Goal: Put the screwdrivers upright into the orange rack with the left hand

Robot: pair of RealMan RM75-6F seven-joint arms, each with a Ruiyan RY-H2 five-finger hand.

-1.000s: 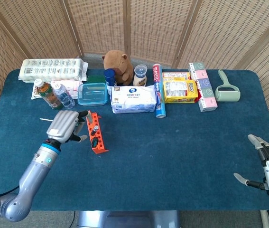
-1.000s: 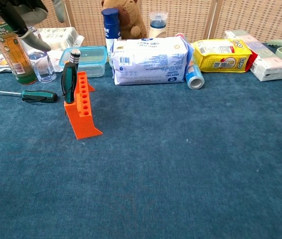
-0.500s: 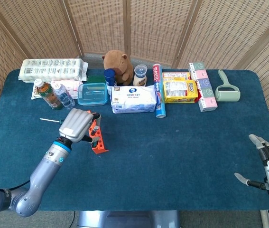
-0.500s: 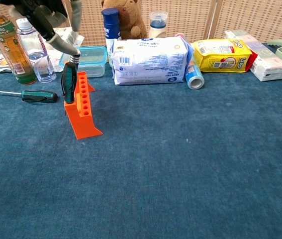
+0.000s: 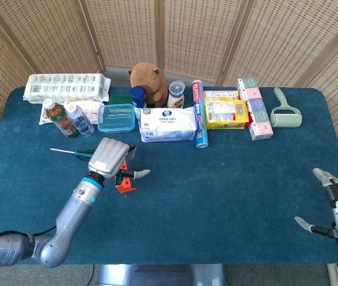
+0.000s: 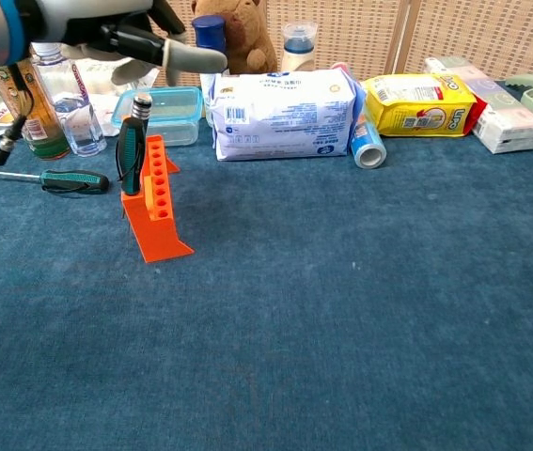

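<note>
The orange rack (image 6: 156,202) stands left of the table's middle. One green-and-black screwdriver (image 6: 131,150) stands upright in its near end. A second screwdriver (image 6: 69,180) lies flat on the cloth to the rack's left, also visible as the lying screwdriver (image 5: 80,154) in the head view. My left hand (image 5: 112,158) hovers above the rack (image 5: 123,186) with fingers spread and nothing in it; in the chest view the left hand (image 6: 120,36) is at the top left, above the standing screwdriver. My right hand (image 5: 335,210) hovers open at the table's near right edge.
Behind the rack stand a tea bottle (image 6: 22,94), a water bottle (image 6: 70,103) and a clear lidded box (image 6: 172,115). A wet-wipes pack (image 6: 280,113), a plush toy (image 5: 148,82), a yellow pack (image 6: 416,103) and a lint roller (image 5: 285,112) line the back.
My left hand has swung from the left of the rack to above it, and its fingers have spread out. The screwdrivers, the rack and the right hand have not moved.
</note>
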